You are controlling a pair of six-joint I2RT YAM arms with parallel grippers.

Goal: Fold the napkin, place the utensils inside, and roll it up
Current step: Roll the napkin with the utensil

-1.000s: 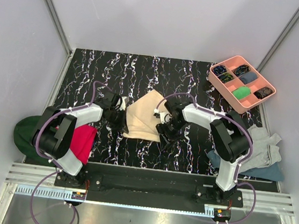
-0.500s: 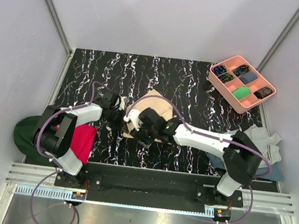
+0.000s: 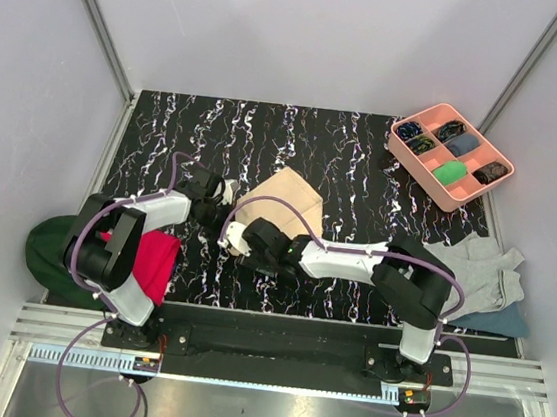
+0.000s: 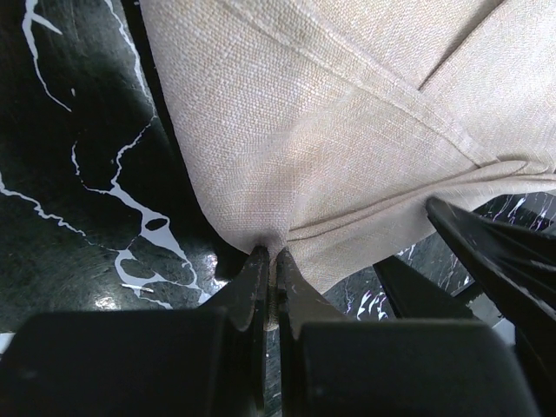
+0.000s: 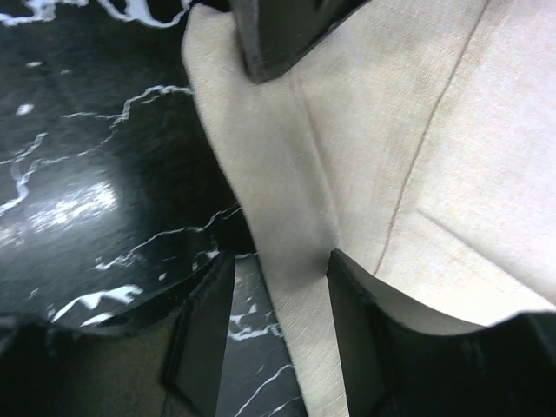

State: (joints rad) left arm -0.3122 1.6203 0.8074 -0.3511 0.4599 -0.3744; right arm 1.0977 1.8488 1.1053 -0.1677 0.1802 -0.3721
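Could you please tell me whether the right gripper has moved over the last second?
Yes: the right gripper swung left, farther from the pink tray.

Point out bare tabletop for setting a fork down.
Free: the far strip between the beige cloth napkin and back wall, left of the pink plastic compartment tray. Crowded: the napkin's near edge, where left hand and right hand meet.

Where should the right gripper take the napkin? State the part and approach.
The edge strip of the napkin lying between the open right gripper fingers. Come down at a slant: it lies flat on the table, and the left gripper pinches the same edge farther along.
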